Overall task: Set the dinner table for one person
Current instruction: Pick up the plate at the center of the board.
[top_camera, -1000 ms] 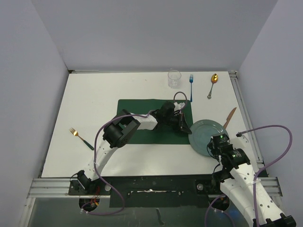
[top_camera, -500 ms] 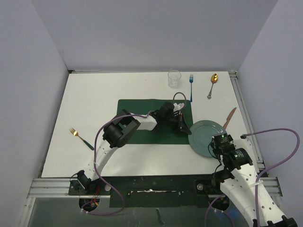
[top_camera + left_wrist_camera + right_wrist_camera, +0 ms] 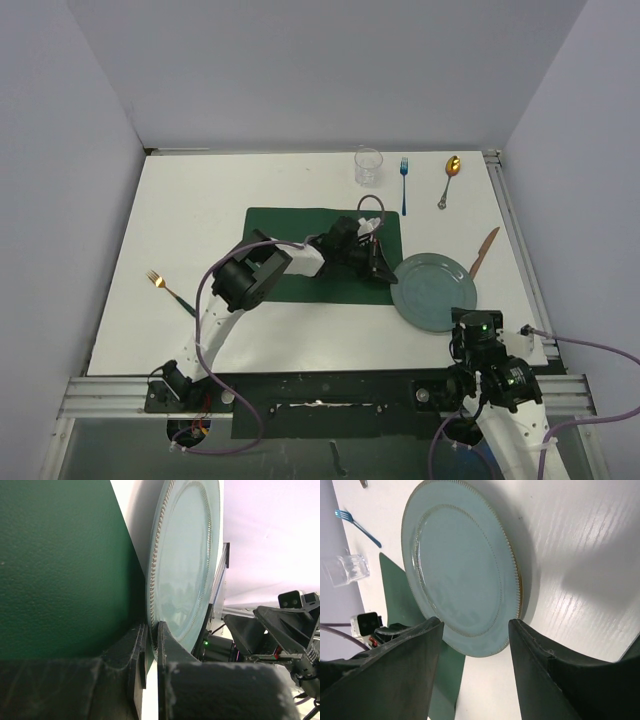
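A: From above, what carries it all?

B: The white matte tabletop (image 3: 200, 200). It is a broad rectangle with metal rails at its near and right edges, and it fills the middle of the view. A dark green rectangular placemat (image 3: 290, 225) lies flat near its centre.

A: And the plate?

B: The plate (image 3: 435, 290) is round, pale blue-green and glossy. It sits at 4 o'clock of the placemat, with its rim over that corner. The left hand (image 3: 383, 268) is at the plate's 9 o'clock rim, and the right hand (image 3: 468, 322) is near its 5 o'clock.

A: What else is there?

B: A clear glass (image 3: 368, 165), a blue fork (image 3: 404, 180) and a gold spoon (image 3: 449, 178) lie along the far side. A slim wooden knife (image 3: 485, 250) lies at the plate's 2 o'clock. A gold fork (image 3: 170, 290) with a dark handle lies at the placemat's 8 o'clock, well apart.

A: And the left wrist view?

B: Two black fingers (image 3: 132, 650) pinch the plate's beaded rim, one on each face. The placemat beside them has a fine leathery grain.

A: And the right wrist view?

B: Its dark, matte fingers stand spread, gripping nothing. Beyond them lies the plate, with a ribbed edge and a beaded inner ring. It rests on the faintly streaked white tabletop, with the placemat's corner tucked under it.
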